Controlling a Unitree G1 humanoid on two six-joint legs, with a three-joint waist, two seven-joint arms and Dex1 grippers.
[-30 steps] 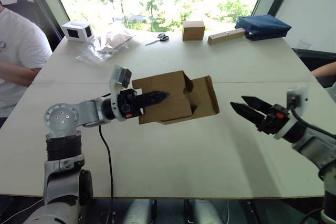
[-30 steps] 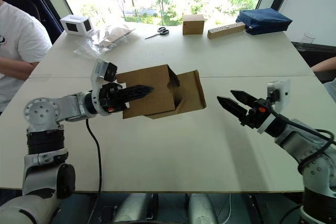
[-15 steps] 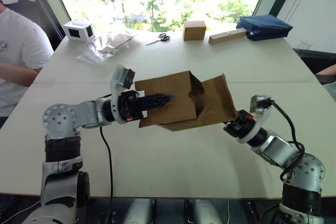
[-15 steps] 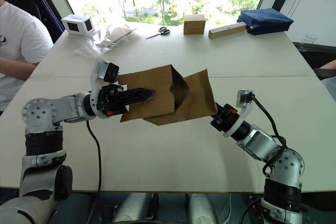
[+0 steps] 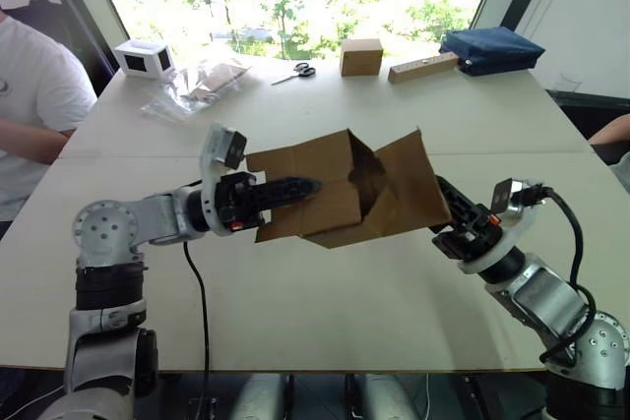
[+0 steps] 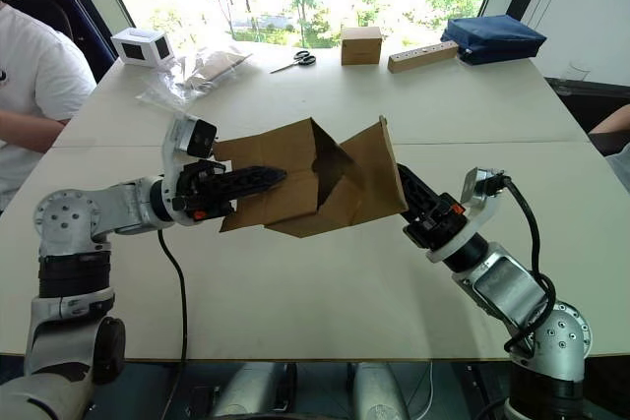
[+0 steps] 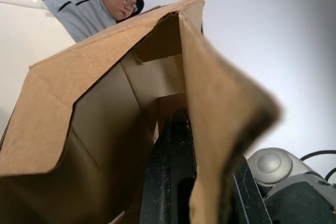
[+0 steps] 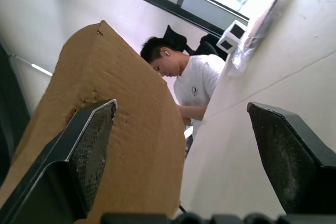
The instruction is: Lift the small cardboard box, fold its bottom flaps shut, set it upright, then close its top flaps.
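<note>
Two grippers: both at the small cardboard box (image 5: 330, 189) — held above the tabletop (image 5: 325, 292).
Left gripper (image 5: 295, 187): jaws clamped on box wall.
Right gripper (image 6: 413, 194): jaws apart, one finger against a flap (image 5: 418, 184).

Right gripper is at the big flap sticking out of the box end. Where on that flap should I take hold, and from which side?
Take the outer flap near its free edge, coming from the robot's right. It stands splayed outward from the small cardboard box, which the left gripper holds off the table, so its broad face meets the open right gripper; one finger already lies against it.
</note>
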